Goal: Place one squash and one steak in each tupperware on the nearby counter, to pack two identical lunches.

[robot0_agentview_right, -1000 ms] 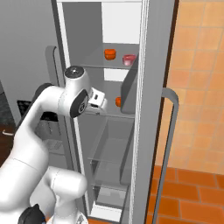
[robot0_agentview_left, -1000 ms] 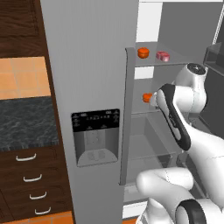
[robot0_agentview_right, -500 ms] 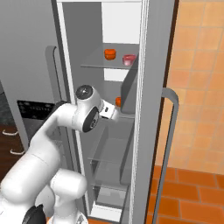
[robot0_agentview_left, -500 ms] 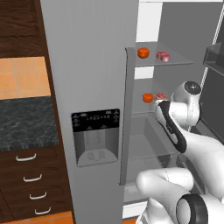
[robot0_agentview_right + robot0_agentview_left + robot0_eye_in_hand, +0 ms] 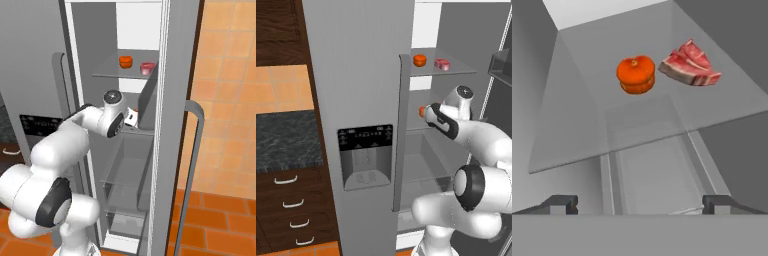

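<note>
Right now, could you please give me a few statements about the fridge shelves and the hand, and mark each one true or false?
1. The hand is open and holds nothing. True.
2. In the hand view, a squash and a steak lie on one glass shelf. True.
3. That squash sits on top of the steak. False: they lie side by side, apart.
4. The top shelf is bare. False: another squash and steak lie there.
5. The fridge is closed. False: it stands open.

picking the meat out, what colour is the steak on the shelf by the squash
Red-pink with white streaks; the steak shows best in the hand view.
</note>
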Motion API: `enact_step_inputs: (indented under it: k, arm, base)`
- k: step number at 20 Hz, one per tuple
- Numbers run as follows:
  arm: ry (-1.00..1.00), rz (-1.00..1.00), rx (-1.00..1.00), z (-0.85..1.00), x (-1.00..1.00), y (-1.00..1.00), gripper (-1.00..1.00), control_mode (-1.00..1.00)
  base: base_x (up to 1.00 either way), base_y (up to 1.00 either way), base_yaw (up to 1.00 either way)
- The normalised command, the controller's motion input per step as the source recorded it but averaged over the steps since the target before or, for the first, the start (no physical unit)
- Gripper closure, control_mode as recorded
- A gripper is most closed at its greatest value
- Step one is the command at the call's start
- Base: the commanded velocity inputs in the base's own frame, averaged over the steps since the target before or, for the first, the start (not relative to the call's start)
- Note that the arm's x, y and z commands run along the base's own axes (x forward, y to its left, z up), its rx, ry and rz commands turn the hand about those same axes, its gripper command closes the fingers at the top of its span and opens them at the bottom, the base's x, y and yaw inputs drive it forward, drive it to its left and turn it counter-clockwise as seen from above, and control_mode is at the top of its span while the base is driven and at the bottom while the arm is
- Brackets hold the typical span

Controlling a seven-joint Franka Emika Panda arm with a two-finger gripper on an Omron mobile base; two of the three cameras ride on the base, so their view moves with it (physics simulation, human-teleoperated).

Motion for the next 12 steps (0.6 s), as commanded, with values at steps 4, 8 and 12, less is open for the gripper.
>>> enact_step_inputs:
  k: [4,8,12]
  arm:
    - [0.00,0.04,0.00,-0.11,0.61,0.00,-1.00,-1.00]
    - [0.00,0.06,0.00,-0.18,0.46,-0.14,-1.00,-1.00]
    - [0.00,0.07,0.00,-0.42,0.42,-0.13,-1.00,-1.00]
  base:
    - [0.00,0.00,0.00]
    - [0.00,0.00,0.00]
    - [0.00,0.00,0.00]
